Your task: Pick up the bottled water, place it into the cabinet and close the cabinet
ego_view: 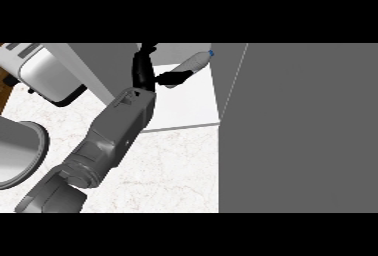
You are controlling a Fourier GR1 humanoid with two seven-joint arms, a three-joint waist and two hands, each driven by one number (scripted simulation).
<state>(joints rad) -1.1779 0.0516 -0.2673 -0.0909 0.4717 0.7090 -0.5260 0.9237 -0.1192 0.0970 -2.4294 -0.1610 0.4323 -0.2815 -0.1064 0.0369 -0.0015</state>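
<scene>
The bottled water (194, 62) is a clear bottle with a blue cap, lying tilted on the white cabinet shelf (184, 107), cap toward the upper right. My left hand (143, 70) reaches into the cabinet just left of the bottle. Its fingers point straight up and away from the bottle, while the thumb (174, 77) sticks out to the right and touches or nearly touches the bottle's lower end. The hand is open and nothing is curled round the bottle. The grey cabinet door (303, 125) stands open and fills the right side. My right hand does not show.
A white and silver toaster (46, 72) stands at the upper left by the cabinet's side wall (85, 65). A grey round vessel (16, 155) sits at the left edge. Pale marble counter (173, 170) lies below the shelf.
</scene>
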